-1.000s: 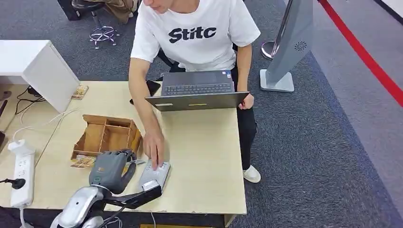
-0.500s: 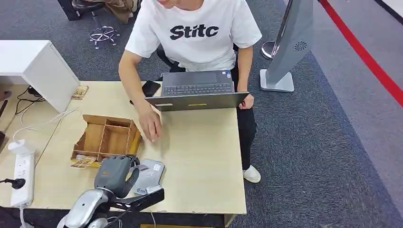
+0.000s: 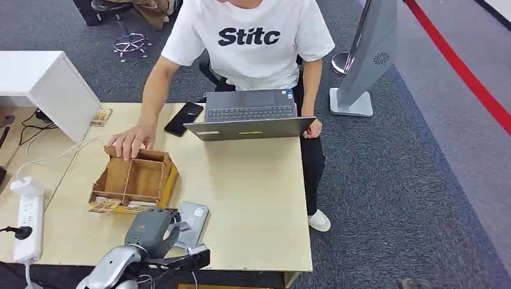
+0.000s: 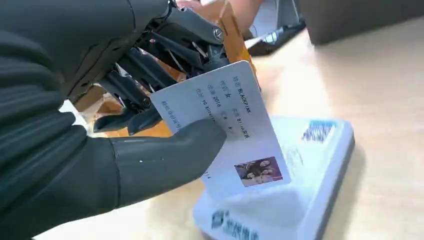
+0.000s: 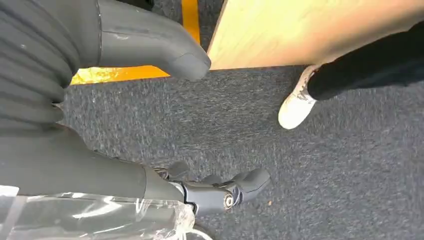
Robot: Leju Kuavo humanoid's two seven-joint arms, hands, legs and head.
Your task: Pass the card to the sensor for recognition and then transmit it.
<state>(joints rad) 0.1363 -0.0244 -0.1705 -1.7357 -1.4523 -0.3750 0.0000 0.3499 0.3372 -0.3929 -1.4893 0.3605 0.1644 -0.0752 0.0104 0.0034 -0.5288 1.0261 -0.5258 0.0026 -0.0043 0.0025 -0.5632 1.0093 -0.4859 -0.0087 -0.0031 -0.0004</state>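
Note:
My left hand [image 3: 150, 233] pinches a white ID card [image 4: 225, 127] between thumb and fingers [image 4: 165, 155]. The card has printed text and a small photo, and it hangs tilted just above the grey-white card sensor [image 4: 295, 200]. In the head view the sensor [image 3: 194, 218] lies flat near the table's front edge, partly covered by my hand. My right hand [image 5: 150, 115] hangs beside the table over the carpet, holding nothing, its fingers [image 5: 225, 192] apart.
A wooden divided box [image 3: 135, 177] stands behind the sensor; a person's hand [image 3: 129, 141] rests on its far rim. An open laptop [image 3: 250, 117] and a black phone [image 3: 184, 118] lie at the far edge. A power strip [image 3: 27, 220] sits left. The person's shoe [image 5: 297, 107] is near the table.
The person's hand left the sensor and moved back-left to the wooden box's far rim. My left hand with the card drew a little nearer the front edge, over the sensor.

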